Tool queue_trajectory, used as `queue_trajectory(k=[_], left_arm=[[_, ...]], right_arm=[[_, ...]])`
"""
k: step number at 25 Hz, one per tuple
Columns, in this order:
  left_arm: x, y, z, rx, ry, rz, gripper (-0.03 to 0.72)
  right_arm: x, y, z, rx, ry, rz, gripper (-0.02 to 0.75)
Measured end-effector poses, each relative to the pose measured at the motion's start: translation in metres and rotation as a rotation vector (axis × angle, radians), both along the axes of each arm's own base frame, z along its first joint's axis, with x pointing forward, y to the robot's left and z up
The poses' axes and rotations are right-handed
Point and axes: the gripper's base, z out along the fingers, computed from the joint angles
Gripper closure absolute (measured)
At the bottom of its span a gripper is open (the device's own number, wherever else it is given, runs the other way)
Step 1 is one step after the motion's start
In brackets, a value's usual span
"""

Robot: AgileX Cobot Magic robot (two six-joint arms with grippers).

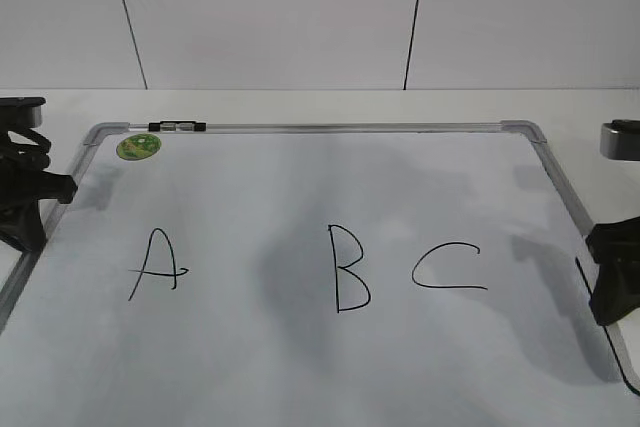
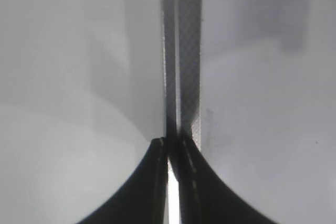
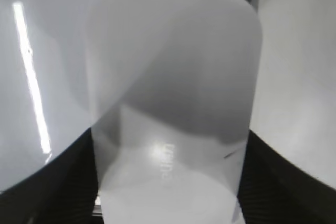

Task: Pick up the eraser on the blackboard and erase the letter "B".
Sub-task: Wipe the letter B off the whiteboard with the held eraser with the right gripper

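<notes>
The blackboard (image 1: 300, 367) lies flat, a white board with a silver frame. The letter "B" (image 1: 350, 267) is drawn in black at its middle, whole and unsmudged. The eraser (image 3: 173, 77) is a white rounded block with small grey print; it fills the right wrist view. My right gripper (image 3: 169, 135) has a black finger pressed against each of its long sides. In the exterior view that gripper (image 1: 612, 282) is at the board's right edge and the eraser is hidden. My left gripper (image 1: 30, 187) is shut and empty over the board's left frame (image 2: 181, 51).
A black "A" (image 1: 157, 265) is left of the "B" and a black "C" (image 1: 447, 267) right of it. A round green sticker (image 1: 138, 147) and a small black-and-clear marker (image 1: 178, 126) sit at the board's far left corner. A white wall stands behind.
</notes>
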Motion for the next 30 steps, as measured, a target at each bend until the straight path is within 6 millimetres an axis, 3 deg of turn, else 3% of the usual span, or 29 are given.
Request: queue_trajectory(k=[5, 8, 12, 14, 19, 23, 30], left_arm=[[0.000, 0.000, 0.000, 0.000, 0.000, 0.000, 0.664], [0.000, 0.000, 0.000, 0.000, 0.000, 0.000, 0.664], [0.000, 0.000, 0.000, 0.000, 0.002, 0.000, 0.664], [0.000, 0.000, 0.000, 0.000, 0.002, 0.000, 0.664], [0.000, 0.000, 0.000, 0.000, 0.003, 0.000, 0.664], [0.000, 0.000, 0.000, 0.000, 0.004, 0.000, 0.664], [-0.001, 0.000, 0.000, -0.002, 0.006, 0.001, 0.664]], right_arm=[[0.003, 0.002, 0.010, 0.008, 0.005, -0.002, 0.204], [0.011, 0.010, 0.028, 0.010, -0.033, 0.024, 0.204], [0.021, 0.042, 0.048, 0.004, -0.072, 0.108, 0.204], [0.026, 0.070, 0.050, 0.000, -0.066, 0.172, 0.204], [0.044, 0.130, 0.041, -0.008, -0.047, 0.291, 0.204], [0.067, 0.164, 0.032, -0.003, -0.056, 0.336, 0.204], [0.105, 0.195, -0.002, -0.013, -0.037, 0.349, 0.204]])
